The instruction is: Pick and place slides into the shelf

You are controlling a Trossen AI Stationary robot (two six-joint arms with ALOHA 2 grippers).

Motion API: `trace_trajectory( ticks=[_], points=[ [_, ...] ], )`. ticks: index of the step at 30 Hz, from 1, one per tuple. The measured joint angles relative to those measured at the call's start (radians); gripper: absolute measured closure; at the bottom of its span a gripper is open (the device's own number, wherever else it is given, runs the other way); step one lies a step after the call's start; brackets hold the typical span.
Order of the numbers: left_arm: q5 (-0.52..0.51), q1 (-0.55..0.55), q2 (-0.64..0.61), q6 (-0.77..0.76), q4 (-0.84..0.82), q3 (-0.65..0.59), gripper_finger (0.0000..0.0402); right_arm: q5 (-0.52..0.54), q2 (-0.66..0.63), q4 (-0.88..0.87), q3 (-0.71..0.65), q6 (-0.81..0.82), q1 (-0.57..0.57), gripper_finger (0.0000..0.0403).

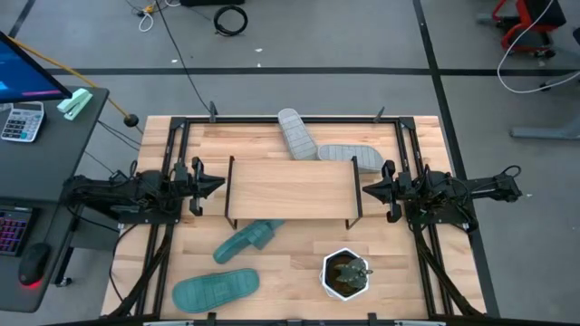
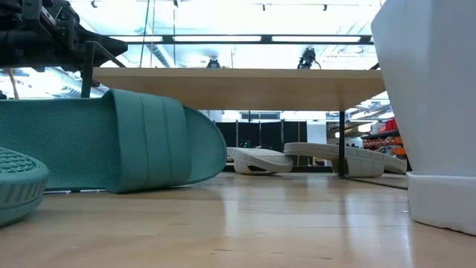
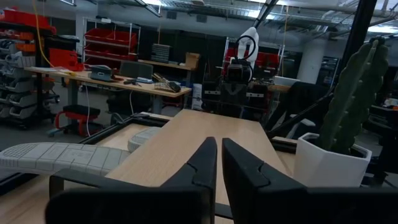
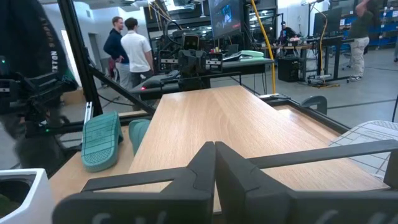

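Observation:
The shelf (image 1: 290,188) stands mid-table, its light board top bare. Two light grey slides (image 1: 297,134) (image 1: 349,156) lie overlapping on the table just beyond its far edge. One teal slide (image 1: 246,240) lies at the shelf's near edge, and the other (image 1: 216,290) is closer to the table's near edge. My left gripper (image 1: 217,184) hovers shut at the shelf's left end and points at it. My right gripper (image 1: 365,188) hovers shut at the right end, likewise pointing in. In the low view the teal slide (image 2: 149,149) fills the left and the grey slides (image 2: 260,160) show under the board.
A white pot with a cactus (image 1: 346,274) stands near the table's near edge, right of the teal slides, and looms large in the low view (image 2: 431,112). A black frame (image 1: 181,122) rims the table. People stand in the room beyond (image 4: 134,46).

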Motion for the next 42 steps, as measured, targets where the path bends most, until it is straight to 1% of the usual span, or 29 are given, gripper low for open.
trace_trajectory(
  ticks=[9, 20, 30, 42],
  points=[
    [0.000, 0.000, 0.000, 0.000, 0.000, 0.000, 0.0361, 0.000, 0.000, 0.000, 0.000, 0.000, 0.000, 0.0385],
    [0.000, 0.000, 0.000, 0.000, 0.000, 0.000, 0.0374, 0.000, 0.000, 0.000, 0.000, 0.000, 0.000, 0.0385],
    [0.000, 0.000, 0.000, 0.000, 0.000, 0.000, 0.0361, 0.000, 0.000, 0.000, 0.000, 0.000, 0.000, 0.0385],
    [0.000, 0.000, 0.000, 0.000, 0.000, 0.000, 0.0374, 0.000, 0.000, 0.000, 0.000, 0.000, 0.000, 0.0385]
  ],
)
